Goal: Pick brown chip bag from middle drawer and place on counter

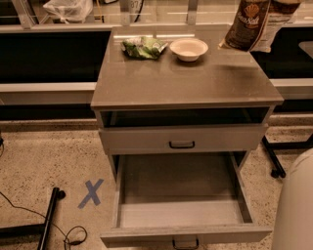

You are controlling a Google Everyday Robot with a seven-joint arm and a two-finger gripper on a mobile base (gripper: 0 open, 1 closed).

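Note:
The brown chip bag [248, 22] hangs tilted in the air above the back right corner of the counter [181, 83]; its top is cut off by the frame's upper edge. My gripper is out of view above that edge, at the bag's upper end, holding the bag up. The middle drawer [183, 233] is pulled far out below the cabinet and its grey inside shows nothing in it.
A green-and-white bag [143, 47] and a white bowl [188, 49] lie at the counter's back. The shallower drawer with the black loop handle [182, 144] is shut. A blue X [91, 193] marks the floor; a black stand leg [49, 219] lies left; my white body [296, 205] is right.

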